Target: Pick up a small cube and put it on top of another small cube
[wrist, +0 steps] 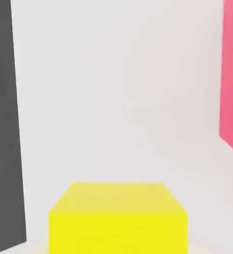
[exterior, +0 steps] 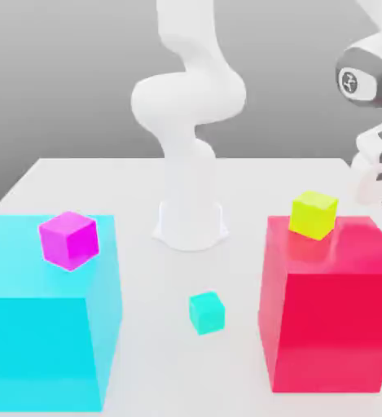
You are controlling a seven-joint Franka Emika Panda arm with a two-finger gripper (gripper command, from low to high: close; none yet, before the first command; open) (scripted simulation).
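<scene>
The small cube (exterior: 313, 214) is lime, glossy and slightly turned, resting on the big red block (exterior: 328, 305), toward its back. In the hand view another small cube (wrist: 118, 218), a yellow one, looms close before the camera, with the white table (wrist: 118, 89) behind it and the red block (wrist: 232, 74) off to one side. My gripper (exterior: 371, 175) is at the exterior view's right edge, shut on the yellow cube. A small magenta cube (exterior: 68, 239) rests on the big cyan block (exterior: 47, 326). A small teal cube (exterior: 206, 312) lies on the table between the two blocks.
The arm's white base (exterior: 190, 220) stands at the middle of the white table (exterior: 104, 183), behind the teal cube. The cyan block fills the exterior view's front left and the red block its front right.
</scene>
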